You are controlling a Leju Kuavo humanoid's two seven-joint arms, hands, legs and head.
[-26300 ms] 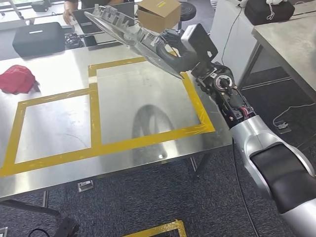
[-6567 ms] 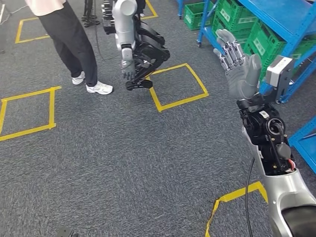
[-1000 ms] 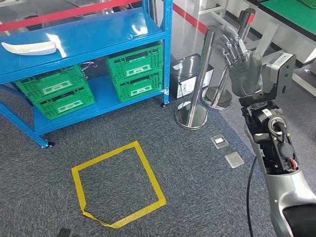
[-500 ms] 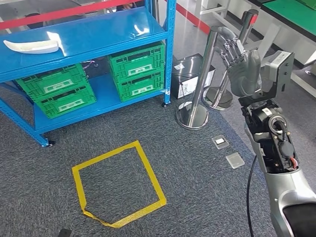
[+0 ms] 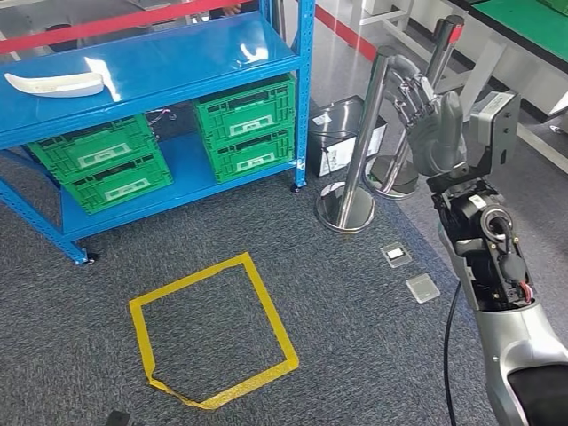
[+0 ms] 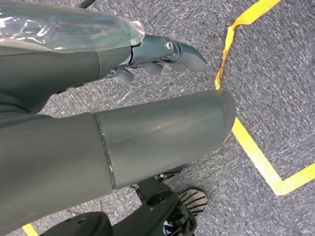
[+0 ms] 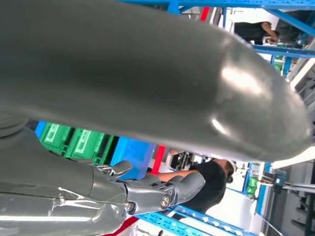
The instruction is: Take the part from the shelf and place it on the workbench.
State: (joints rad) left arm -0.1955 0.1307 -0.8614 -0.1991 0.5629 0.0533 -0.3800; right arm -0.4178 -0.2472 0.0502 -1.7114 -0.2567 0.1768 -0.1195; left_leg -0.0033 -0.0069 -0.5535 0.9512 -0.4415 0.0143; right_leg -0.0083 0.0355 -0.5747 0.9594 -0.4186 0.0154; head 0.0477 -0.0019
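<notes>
Standing between the raised right hand and the blue steel shelf are two polished metal posts on round bases, beside a yellow tape square on grey carpet. Long, pale, curved part lies on the shelf's top deck at its far left, well apart from that empty hand, fingers loosely spread. Left hand hangs over carpet, holding nothing, fingers extended.

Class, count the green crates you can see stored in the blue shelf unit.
4: two stacked at the left, upper and lower, and two stacked at the right, upper and lower. More may be hidden behind.
</notes>
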